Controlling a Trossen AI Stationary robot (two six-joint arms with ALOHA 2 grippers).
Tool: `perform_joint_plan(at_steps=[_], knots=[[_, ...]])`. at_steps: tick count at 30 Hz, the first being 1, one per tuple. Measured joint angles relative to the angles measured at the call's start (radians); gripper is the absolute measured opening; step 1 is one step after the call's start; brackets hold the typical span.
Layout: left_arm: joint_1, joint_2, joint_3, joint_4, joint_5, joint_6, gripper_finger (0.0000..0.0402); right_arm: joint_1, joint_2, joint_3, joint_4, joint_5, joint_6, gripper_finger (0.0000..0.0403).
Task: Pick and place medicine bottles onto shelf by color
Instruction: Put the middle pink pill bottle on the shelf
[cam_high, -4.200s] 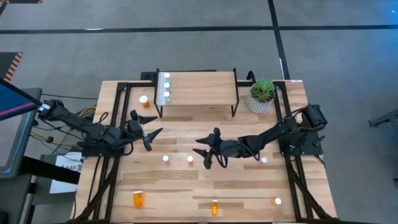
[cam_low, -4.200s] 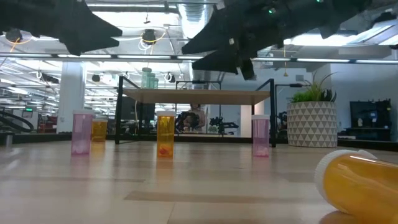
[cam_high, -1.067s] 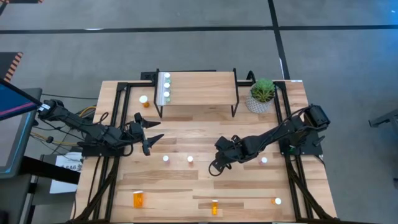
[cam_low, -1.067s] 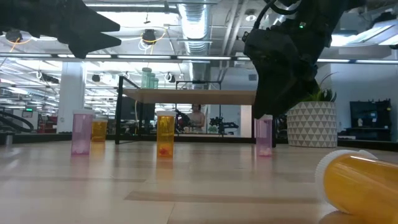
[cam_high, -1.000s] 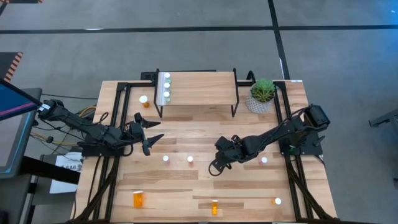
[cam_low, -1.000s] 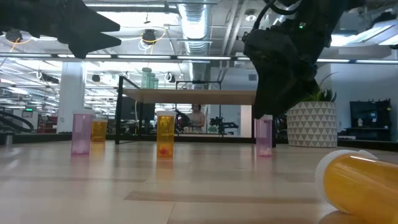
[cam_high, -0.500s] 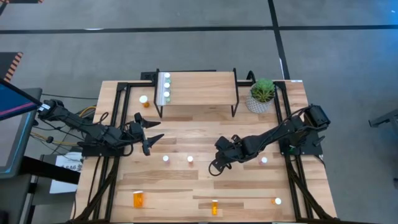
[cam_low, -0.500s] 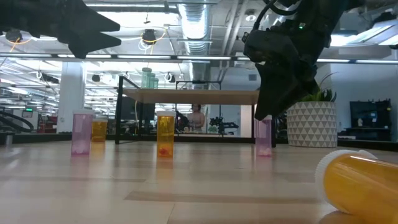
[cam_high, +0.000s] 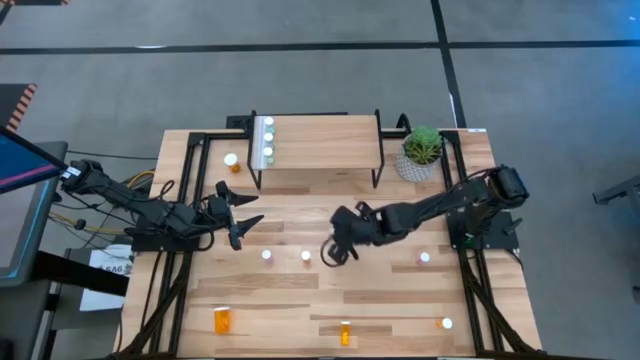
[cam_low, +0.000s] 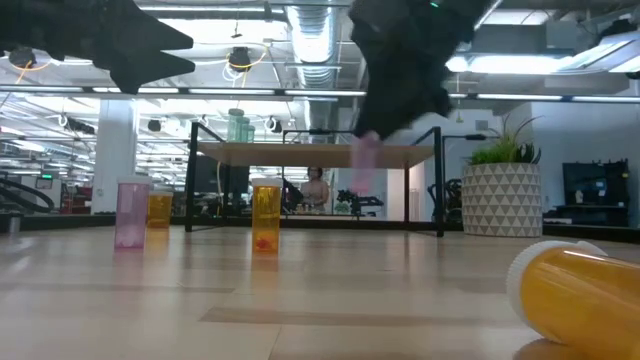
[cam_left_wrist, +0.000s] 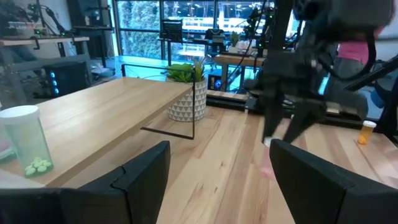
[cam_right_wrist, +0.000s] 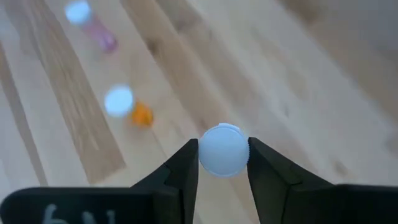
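My right gripper (cam_high: 335, 250) hangs over the middle of the table, shut on a pink medicine bottle (cam_low: 366, 165) with a white cap. My left gripper (cam_high: 240, 222) waits open at the table's left, pointing level, with nothing between its fingers (cam_left_wrist: 143, 171). The shelf (cam_high: 318, 140) stands at the far edge, with green bottles (cam_high: 267, 140) standing on its left end. On the table stand a pink bottle (cam_high: 267, 256), an orange one (cam_high: 306, 256) and another pink one (cam_high: 424, 259). My right gripper pinches the pink bottle at its white cap (cam_right_wrist: 224, 150) between its two fingers, one on each side. The fingers slant down from the table's right. The bottle's body (cam_low: 366, 170) hangs below them, nearly upright and clear of the table.
A potted plant (cam_high: 422, 152) stands right of the shelf. An orange bottle (cam_high: 231, 161) stands left of it. More orange bottles (cam_high: 222, 320) (cam_high: 345, 332) (cam_high: 446, 323) are along the near edge, the left one lying down. Bare wood lies before the shelf.
My right gripper has sunk a little and shifted slightly sideways, tipping to point more steeply down. The pink bottle, which stood on the table under it, now hangs lifted clear below its fingers.
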Motion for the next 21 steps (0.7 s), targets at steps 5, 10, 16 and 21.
perform_joint_plan(at_steps=[5,10,16,21], knots=[[0.000,0.000,0.000,0.001,0.000,-0.014,0.0265,-0.073,0.000,0.087,-0.001,-0.003,-0.135,0.0138],[0.000,0.000,0.000,0.010,0.014,-0.021,0.0265,-0.166,0.000,0.174,-0.001,-0.063,-0.244,0.0138],[-0.001,-0.003,0.000,0.061,0.108,-0.016,0.0265,-0.258,0.000,0.239,-0.014,-0.122,-0.328,0.0141],[-0.016,-0.067,0.000,0.021,0.105,-0.016,0.0265,-0.309,0.000,0.248,-0.006,-0.132,-0.371,0.0140]])
